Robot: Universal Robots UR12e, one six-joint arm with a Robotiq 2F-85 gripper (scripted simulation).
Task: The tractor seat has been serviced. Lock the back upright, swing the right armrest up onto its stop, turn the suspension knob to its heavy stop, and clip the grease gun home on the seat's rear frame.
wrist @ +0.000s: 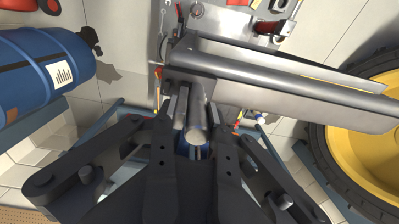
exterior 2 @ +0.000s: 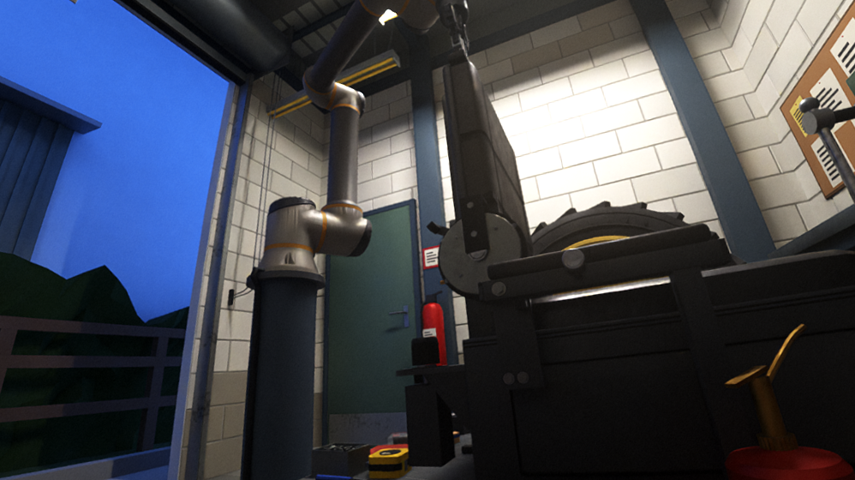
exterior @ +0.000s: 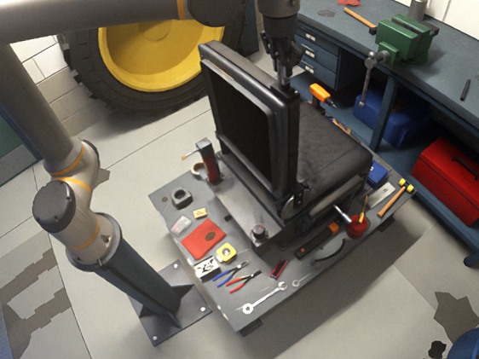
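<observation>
The seat back [exterior: 251,118] stands upright on the black tractor seat [exterior: 330,150]. A steel handle bar [wrist: 195,111] juts from its top corner. My gripper [wrist: 192,111] is above that corner, and its fingers are closed on either side of the bar. The gripper [exterior: 283,80] points straight down at the back's top edge [exterior 2: 464,65]. The red grease gun [exterior: 208,161] stands on the plate left of the seat. The suspension knob [exterior: 259,231] sits at the seat's near corner. The armrest [exterior 2: 597,256] lies level along the seat's side.
A red toolbox [exterior: 457,179] and a blue case [exterior: 390,113] sit under the blue workbench [exterior: 416,43]. A yellow tractor wheel [exterior: 146,50] stands behind the seat. Pliers [exterior: 237,277], a spanner [exterior: 263,299], a red oil can [exterior: 356,226] and a hammer [exterior: 395,199] lie on the plate.
</observation>
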